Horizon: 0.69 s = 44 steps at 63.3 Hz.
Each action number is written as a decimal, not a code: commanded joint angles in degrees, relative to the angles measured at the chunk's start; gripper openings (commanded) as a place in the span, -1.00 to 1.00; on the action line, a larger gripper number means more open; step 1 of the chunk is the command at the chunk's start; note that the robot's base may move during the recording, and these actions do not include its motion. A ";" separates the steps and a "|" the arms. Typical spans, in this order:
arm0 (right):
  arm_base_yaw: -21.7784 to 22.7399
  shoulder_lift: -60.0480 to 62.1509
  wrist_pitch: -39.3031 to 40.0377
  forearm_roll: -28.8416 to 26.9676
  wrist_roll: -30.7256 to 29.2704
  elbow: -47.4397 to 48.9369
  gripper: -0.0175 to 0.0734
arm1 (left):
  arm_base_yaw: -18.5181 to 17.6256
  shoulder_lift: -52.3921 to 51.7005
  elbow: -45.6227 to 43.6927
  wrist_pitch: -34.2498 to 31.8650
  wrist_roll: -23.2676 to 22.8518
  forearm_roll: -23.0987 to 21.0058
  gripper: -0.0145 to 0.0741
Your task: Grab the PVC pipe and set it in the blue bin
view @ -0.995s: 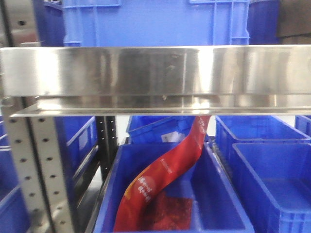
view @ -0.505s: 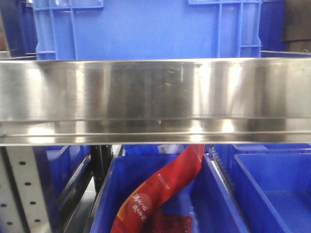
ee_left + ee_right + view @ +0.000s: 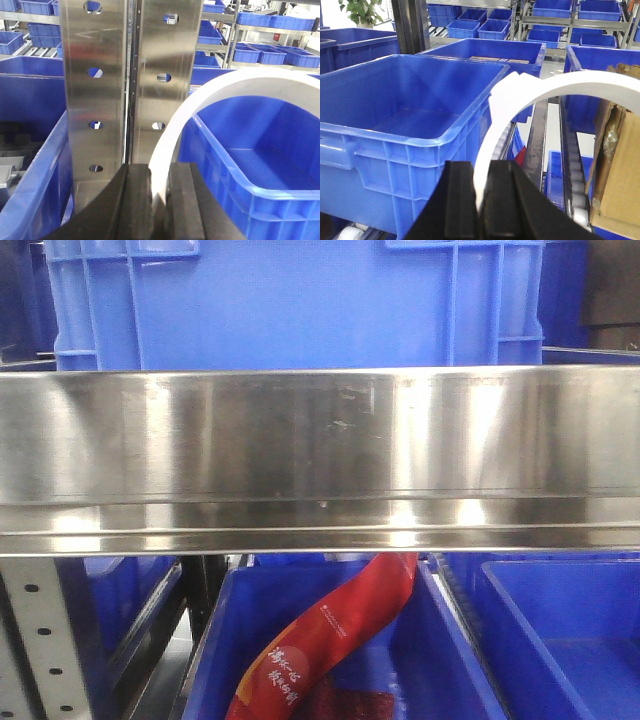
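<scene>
Carrying is the step in hand, by my judgement. The left gripper [image 3: 160,172] is clenched on the white curved PVC pipe [image 3: 200,100], which arcs toward the upper right of its frame in front of a steel upright [image 3: 97,100]. The right gripper [image 3: 482,170] grips a like white arc [image 3: 545,85] just beside the open blue bin [image 3: 440,137] filling the left of its view; whether these are one piece or two I cannot tell. Next I would need to bring the pipe over that bin's rim, clear of the shelf rail [image 3: 320,440], before letting go.
</scene>
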<state>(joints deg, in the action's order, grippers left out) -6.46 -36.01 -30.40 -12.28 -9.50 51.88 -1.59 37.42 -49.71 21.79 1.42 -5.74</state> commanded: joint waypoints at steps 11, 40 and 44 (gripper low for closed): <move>-0.05 0.17 1.55 0.41 -0.20 -0.03 -0.99 | 0.27 -0.42 -0.26 -1.72 -0.21 -0.14 -0.92; -0.05 0.17 1.55 0.41 -0.20 -0.03 -0.99 | 0.27 -0.42 -0.26 -1.72 -0.21 -0.14 -0.92; -0.05 0.17 1.55 0.41 -0.20 -0.03 -0.99 | 0.27 -0.42 -0.26 -1.72 -0.21 -0.14 -0.92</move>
<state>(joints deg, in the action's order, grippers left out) -6.46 -36.01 -30.40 -12.28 -9.50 51.88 -1.59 37.42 -49.71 21.79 1.42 -5.74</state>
